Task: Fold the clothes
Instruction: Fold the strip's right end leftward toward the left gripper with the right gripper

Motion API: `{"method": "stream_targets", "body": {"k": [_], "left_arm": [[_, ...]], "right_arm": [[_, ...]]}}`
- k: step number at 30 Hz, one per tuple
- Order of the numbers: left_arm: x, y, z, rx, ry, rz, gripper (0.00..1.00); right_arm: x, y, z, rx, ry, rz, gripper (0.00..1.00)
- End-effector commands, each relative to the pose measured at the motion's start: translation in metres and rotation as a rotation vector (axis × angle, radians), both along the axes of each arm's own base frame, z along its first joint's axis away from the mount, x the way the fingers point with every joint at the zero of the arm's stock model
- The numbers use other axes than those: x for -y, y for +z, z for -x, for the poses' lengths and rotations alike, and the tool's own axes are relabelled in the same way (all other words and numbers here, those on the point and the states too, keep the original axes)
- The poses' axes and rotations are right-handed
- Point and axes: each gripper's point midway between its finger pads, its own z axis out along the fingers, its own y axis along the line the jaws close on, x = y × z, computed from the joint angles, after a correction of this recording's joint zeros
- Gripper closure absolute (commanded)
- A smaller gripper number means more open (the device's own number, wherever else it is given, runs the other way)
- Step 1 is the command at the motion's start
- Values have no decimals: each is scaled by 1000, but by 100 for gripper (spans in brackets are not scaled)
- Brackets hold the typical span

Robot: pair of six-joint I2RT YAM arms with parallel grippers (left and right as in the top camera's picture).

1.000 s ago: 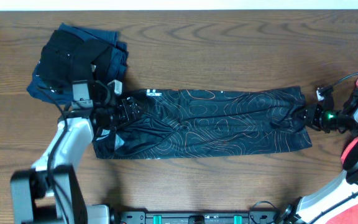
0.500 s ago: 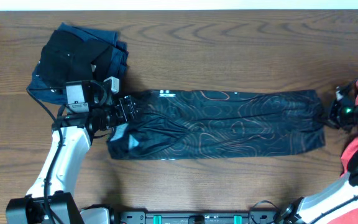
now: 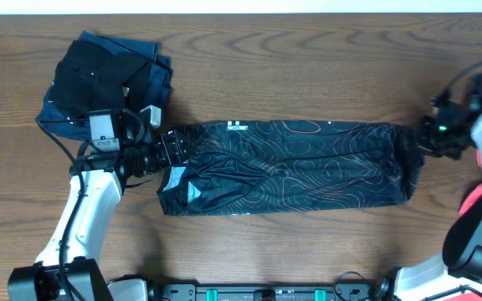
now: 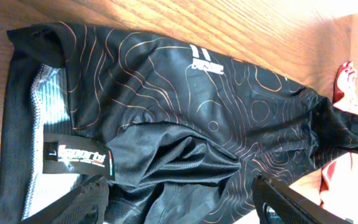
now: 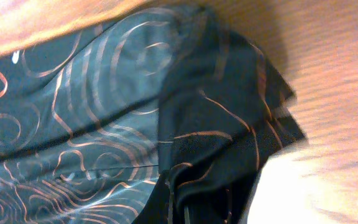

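A black jersey with thin orange contour lines is laid out lengthwise across the middle of the table, its long edges running roughly parallel to the near and far edges. A broad band of bare wood is left between the jersey and the far edge, and a narrower band toward the near edge. The jersey's right end is gathered into a bunch close to the right edge and is pinched there by the right gripper, though its fingers are hidden by cloth in the wrist view. The left gripper is held at the jersey's left end with its fingers spread wide apart over the fabric, nothing being clamped. One white-printed label is seen inside the turned-up left hem, and one small white logo near the far long edge. One pile of dark garments is stacked in the far left corner, just apart from the jersey; how many pieces are in it cannot be told. One red garment is seen at the right edge, beyond the jersey's bunched end. Two grippers are counted in all
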Motion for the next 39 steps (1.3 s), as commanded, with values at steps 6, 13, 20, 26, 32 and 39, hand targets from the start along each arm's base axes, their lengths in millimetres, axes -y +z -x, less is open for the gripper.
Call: {"method": "stream_targets", "body": {"k": [6, 13, 20, 26, 32, 39], "left_arm": [[-1, 3, 1, 10, -2, -8, 24], [-1, 2, 2, 3, -2, -7, 24], [-1, 2, 3, 0, -3, -7, 24], [-1, 2, 3, -1, -2, -7, 23], [-1, 2, 3, 0, -2, -7, 23], [-1, 2, 3, 0, -2, -7, 23]], "right_arm": [[-66, -5, 4, -75, 189, 128, 99], [-101, -23, 22, -124, 297, 157, 88], [-105, -17, 18, -96, 282, 148, 63], [-75, 5, 4, -19, 74, 130, 71], [-24, -7, -3, -16, -154, 68, 98], [-24, -48, -11, -23, -176, 1, 99]]}}
